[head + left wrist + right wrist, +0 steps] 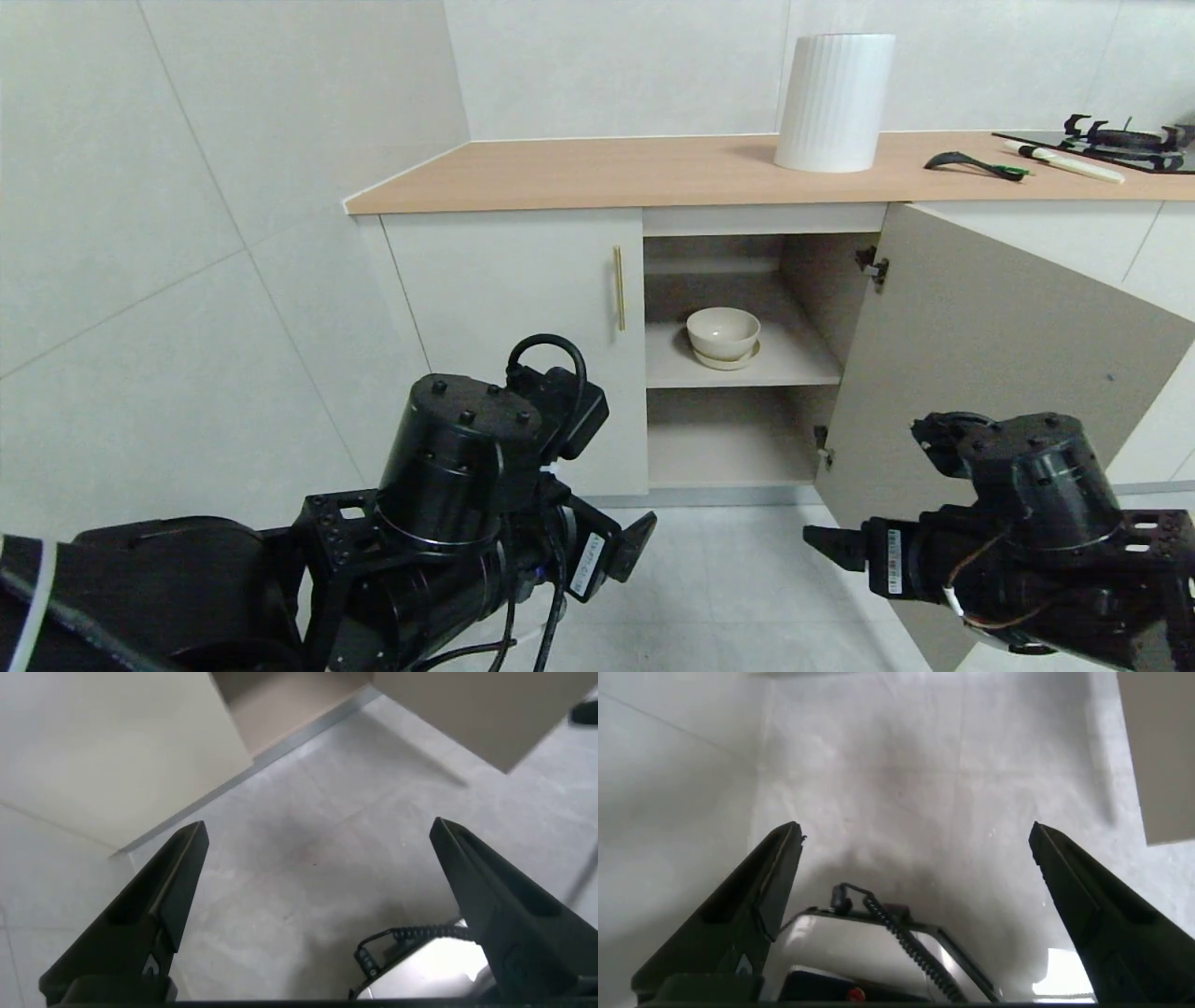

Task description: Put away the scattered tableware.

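A cream bowl point(724, 330) sits on a small plate point(725, 358) on the middle shelf of the open cabinet point(747, 369). On the wooden counter point(597, 173) at the right lie a black spoon point(973, 164) and a long white-handled utensil point(1070, 163). My left gripper point(627, 553) hangs low in front of the closed door, well below and left of the bowl; its fingers point(166, 894) are spread over bare floor. My right gripper point(829, 547) is level with it beside the open door, also open point(913, 833), with nothing held.
The cabinet door point(980, 345) stands swung out to the right, close to my right arm. A tall white ribbed container point(834, 101) stands on the counter, with a stove point(1125, 142) at far right. The left door has a gold handle point(618, 287). Tiled floor point(738, 579) lies between the grippers.
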{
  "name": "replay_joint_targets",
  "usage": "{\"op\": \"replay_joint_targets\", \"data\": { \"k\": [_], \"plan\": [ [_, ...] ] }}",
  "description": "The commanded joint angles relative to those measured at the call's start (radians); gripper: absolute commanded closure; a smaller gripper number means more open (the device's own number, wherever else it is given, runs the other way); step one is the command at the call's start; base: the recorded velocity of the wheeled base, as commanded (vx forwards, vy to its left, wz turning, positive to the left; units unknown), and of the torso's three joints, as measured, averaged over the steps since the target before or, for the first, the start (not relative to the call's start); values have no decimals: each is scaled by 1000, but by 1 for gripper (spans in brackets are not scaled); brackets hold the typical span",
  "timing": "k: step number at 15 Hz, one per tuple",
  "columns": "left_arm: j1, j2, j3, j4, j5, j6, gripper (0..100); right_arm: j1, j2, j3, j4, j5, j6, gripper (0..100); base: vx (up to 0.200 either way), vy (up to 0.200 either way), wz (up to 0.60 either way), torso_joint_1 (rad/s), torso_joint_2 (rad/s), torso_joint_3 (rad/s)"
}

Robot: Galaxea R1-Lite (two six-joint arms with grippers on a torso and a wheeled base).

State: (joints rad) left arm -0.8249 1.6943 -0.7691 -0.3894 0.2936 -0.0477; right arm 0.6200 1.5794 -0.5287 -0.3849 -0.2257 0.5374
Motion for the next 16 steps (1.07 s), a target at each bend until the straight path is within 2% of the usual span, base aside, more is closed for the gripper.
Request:
{"op": "replay_joint_targets", "data": {
  "k": [1, 3, 9, 13, 15, 16],
  "plan": [
    [1, -4, -1, 0, 1, 0, 0, -19, -94, 55, 1, -1, -1, 0, 0, 0, 0, 0, 0, 0],
    [1, -2, -1, -2, 1, 0, 0, -28, -128, 99, 1, -10, 3, 0, 0, -200, 0, 5, 0, 5],
    [3, -1, -1, -2, 1, 0, 0, -74, -183, 121, 3, -15, 3, 0, 0, -200, 0, 2, 4, 3],
    [3, 1, -1, -2, 1, 0, 0, -138, -188, 119, 3, -17, -2, 0, 0, -200, 0, 1, 0, 4],
    [6, 1, -1, -2, 1, 0, 0, -141, -236, 115, 120, -17, -1, 0, 0, -200, 0, 7, 0, 2],
    [6, 1, -1, -2, 1, 0, 0, -141, -236, 115, 120, -17, -1, 0, 0, -200, 0, -7, 7, 2]
  ]
}}
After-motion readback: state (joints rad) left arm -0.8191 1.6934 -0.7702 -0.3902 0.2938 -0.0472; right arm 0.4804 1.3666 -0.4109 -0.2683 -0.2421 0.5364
